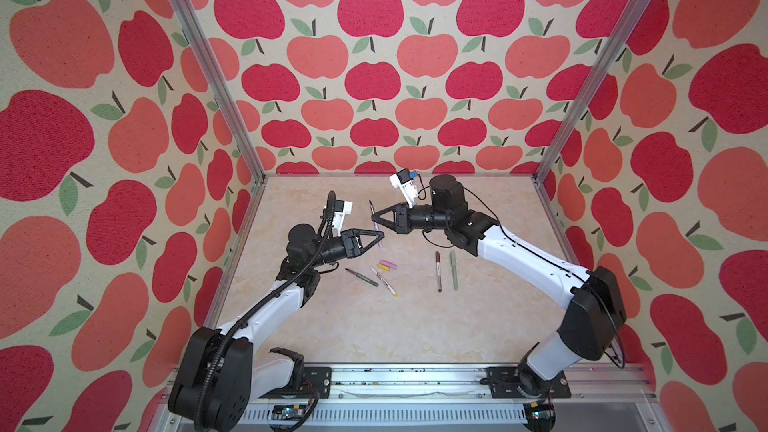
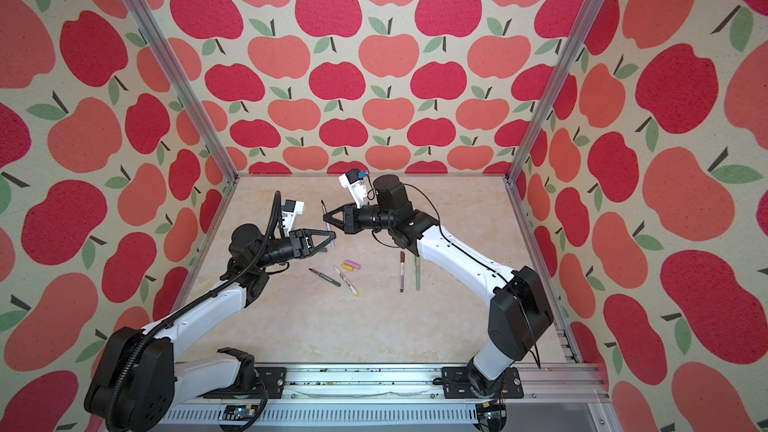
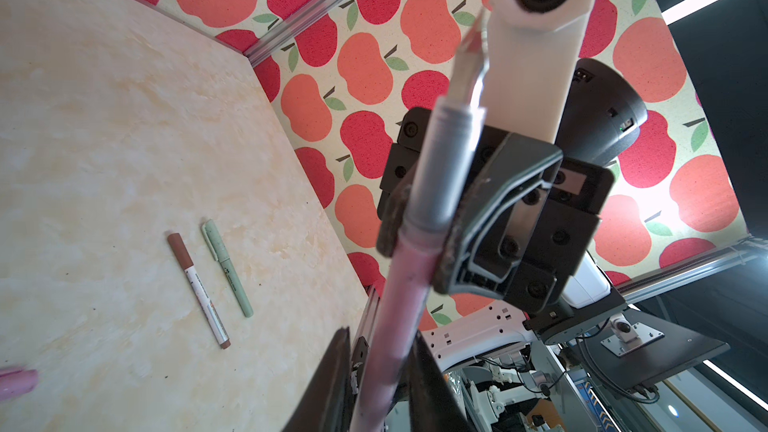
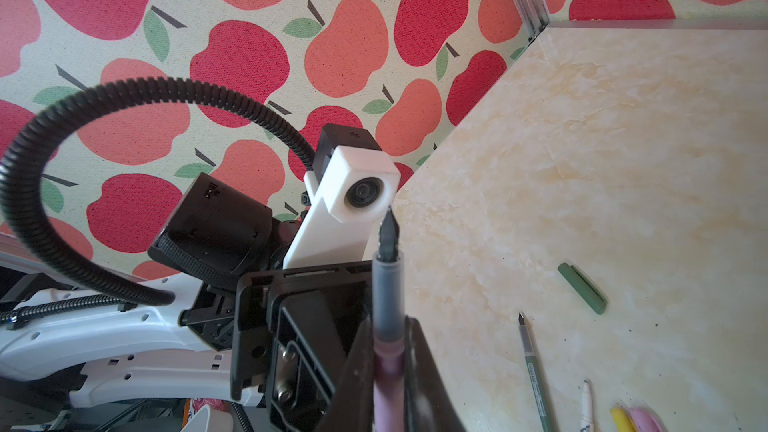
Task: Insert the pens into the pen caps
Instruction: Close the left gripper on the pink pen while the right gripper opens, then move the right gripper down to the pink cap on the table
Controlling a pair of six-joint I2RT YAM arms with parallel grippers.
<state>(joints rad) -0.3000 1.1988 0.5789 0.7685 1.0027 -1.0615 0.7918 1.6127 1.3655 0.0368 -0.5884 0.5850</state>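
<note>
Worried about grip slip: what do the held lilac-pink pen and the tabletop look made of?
Lilac-pink pen: likely plastic, matte barrel, translucent grey section near the tip. Tabletop: probably marble-print laminate or vinyl, satin; cream veining, faint sheen.

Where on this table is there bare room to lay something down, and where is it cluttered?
Bare: the wide near strip of table between the loose pens and the front rail, and the far right corner behind the right arm. Crowded: the middle, where the left tool and right tool meet at the pink pen, caps nearby.
</note>
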